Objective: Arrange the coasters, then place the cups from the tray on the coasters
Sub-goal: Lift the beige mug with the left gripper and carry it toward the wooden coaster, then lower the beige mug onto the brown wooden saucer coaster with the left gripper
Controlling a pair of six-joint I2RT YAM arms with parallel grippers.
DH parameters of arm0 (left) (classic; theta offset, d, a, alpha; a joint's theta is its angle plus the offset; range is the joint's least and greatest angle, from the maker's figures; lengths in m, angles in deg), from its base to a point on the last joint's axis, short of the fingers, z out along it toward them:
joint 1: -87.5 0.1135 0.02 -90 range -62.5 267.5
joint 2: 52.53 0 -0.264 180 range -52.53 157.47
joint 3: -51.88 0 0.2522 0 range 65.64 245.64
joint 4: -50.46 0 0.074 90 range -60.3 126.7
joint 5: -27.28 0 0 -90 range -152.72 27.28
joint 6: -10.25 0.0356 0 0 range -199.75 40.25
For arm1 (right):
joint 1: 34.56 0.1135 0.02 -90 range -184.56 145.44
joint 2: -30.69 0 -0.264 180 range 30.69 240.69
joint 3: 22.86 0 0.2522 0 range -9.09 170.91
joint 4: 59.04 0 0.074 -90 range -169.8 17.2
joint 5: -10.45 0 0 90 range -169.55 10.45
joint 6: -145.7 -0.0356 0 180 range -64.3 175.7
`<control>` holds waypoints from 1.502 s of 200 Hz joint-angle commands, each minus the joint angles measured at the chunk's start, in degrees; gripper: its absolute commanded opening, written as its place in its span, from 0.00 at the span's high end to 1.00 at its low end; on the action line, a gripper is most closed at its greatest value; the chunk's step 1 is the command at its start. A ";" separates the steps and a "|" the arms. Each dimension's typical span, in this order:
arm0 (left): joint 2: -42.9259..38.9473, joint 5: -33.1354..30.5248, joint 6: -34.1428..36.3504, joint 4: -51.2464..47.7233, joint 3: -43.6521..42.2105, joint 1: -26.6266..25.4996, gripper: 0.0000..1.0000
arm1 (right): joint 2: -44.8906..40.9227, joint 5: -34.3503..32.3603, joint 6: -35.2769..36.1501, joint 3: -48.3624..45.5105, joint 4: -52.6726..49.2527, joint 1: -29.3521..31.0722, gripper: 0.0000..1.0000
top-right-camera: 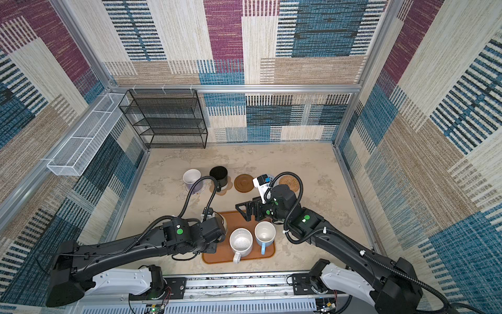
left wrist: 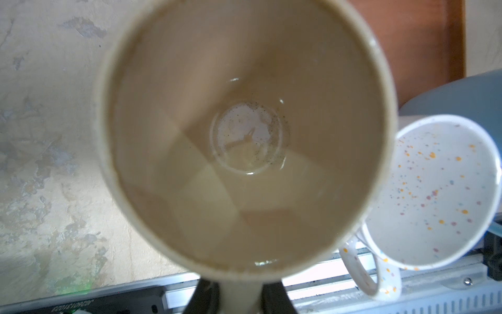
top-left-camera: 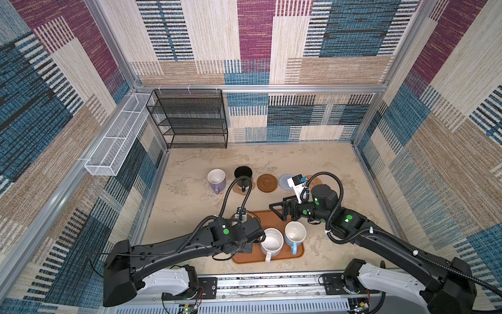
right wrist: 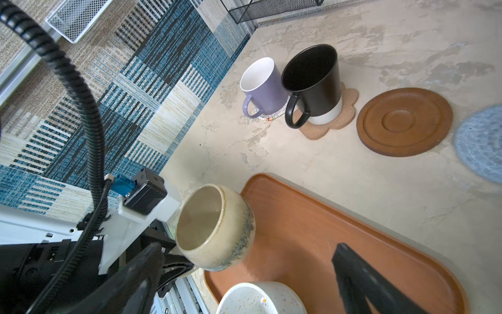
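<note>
Two cups seated: lavender mug [top-left-camera: 216, 180] on grey woven coaster [right wrist: 267, 117], black mug [top-left-camera: 243, 176] on cork flower coaster [right wrist: 345, 114]. Brown wooden disc [top-left-camera: 267, 183], blue woven coaster [top-left-camera: 284, 182] and golden rattan coaster [top-right-camera: 289, 182] bare. My left gripper [left wrist: 239, 297] pinches rounded beige mug [right wrist: 217, 231] by its handle at orange-brown tray [right wrist: 312, 223], far left corner; speckled white mug [top-left-camera: 272, 242] and light-blue mug [top-left-camera: 295, 233] untouched. My right gripper [top-left-camera: 280, 210]: spread, empty.

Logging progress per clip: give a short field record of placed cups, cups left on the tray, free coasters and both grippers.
placed cups: lavender mug on grey woven coaster; black mug on cork coaster
free coasters: wooden disc; light blue coaster; rattan coaster
cups on tray: speckled mug; light blue mug
left gripper: shut on beige mug's handle
right gripper: open, empty, above tray
</note>
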 commanded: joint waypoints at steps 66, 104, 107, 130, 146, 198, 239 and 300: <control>6.65 -0.69 11.03 0.38 11.74 7.05 1.00 | -0.37 6.67 3.31 -0.82 2.12 -9.64 0.00; 11.82 -0.03 16.05 1.08 19.11 10.86 1.00 | 2.52 9.24 5.36 1.12 1.85 -14.55 0.00; 12.38 -0.21 16.43 1.13 19.83 11.15 1.00 | 2.76 9.43 5.36 1.18 1.93 -14.82 0.00; 16.76 0.18 18.76 1.22 25.18 13.34 1.00 | 4.27 11.08 5.36 1.66 2.52 -16.81 0.00; 20.25 0.82 20.00 1.71 28.13 14.77 1.00 | 4.58 12.48 5.69 1.75 2.97 -18.31 0.00; 31.42 4.32 22.57 3.90 38.09 19.57 1.00 | 6.86 13.39 5.43 2.47 3.89 -22.57 0.00; 40.39 3.37 22.48 2.98 46.66 21.41 1.00 | 8.10 10.82 6.29 3.40 3.18 -23.39 0.00; 50.58 0.98 21.32 2.69 56.40 23.69 1.00 | 8.49 8.44 7.49 3.28 2.58 -23.97 0.00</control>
